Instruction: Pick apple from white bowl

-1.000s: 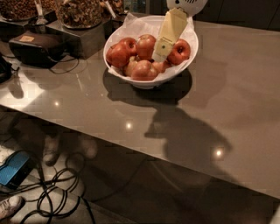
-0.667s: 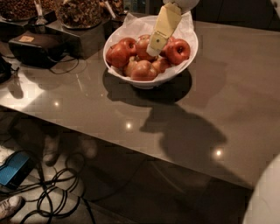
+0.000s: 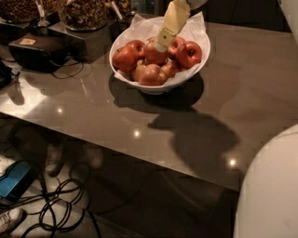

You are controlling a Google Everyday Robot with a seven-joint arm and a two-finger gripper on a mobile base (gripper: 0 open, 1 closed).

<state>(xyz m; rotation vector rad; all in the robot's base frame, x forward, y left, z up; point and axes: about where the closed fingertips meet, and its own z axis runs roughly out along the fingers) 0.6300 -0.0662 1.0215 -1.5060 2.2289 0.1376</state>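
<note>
The white bowl (image 3: 139, 82), lined with crinkled white paper, stands on the brown table at the upper middle and holds several apples. The apple (image 3: 152, 56), red with an orange blush, lies near the bowl's centre. Two darker glossy red apples (image 3: 190, 54) lie on the right, and paler yellow-brown ones (image 3: 151, 75) at the front. My gripper (image 3: 161, 45), pale yellow, reaches down from the top edge, and its tip rests at the top of the central apple.
Dark containers of nuts (image 3: 84, 13) and a black device (image 3: 36, 50) with a cable stand left of the bowl. The table's front edge (image 3: 139, 155) runs diagonally. Cables (image 3: 60, 204) and a blue object (image 3: 14, 180) lie on the floor. My white body (image 3: 272, 186) fills the lower right.
My gripper has shifted a little left over the bowl, from the right-side apples to the central one. My white body has come further into view at the lower right.
</note>
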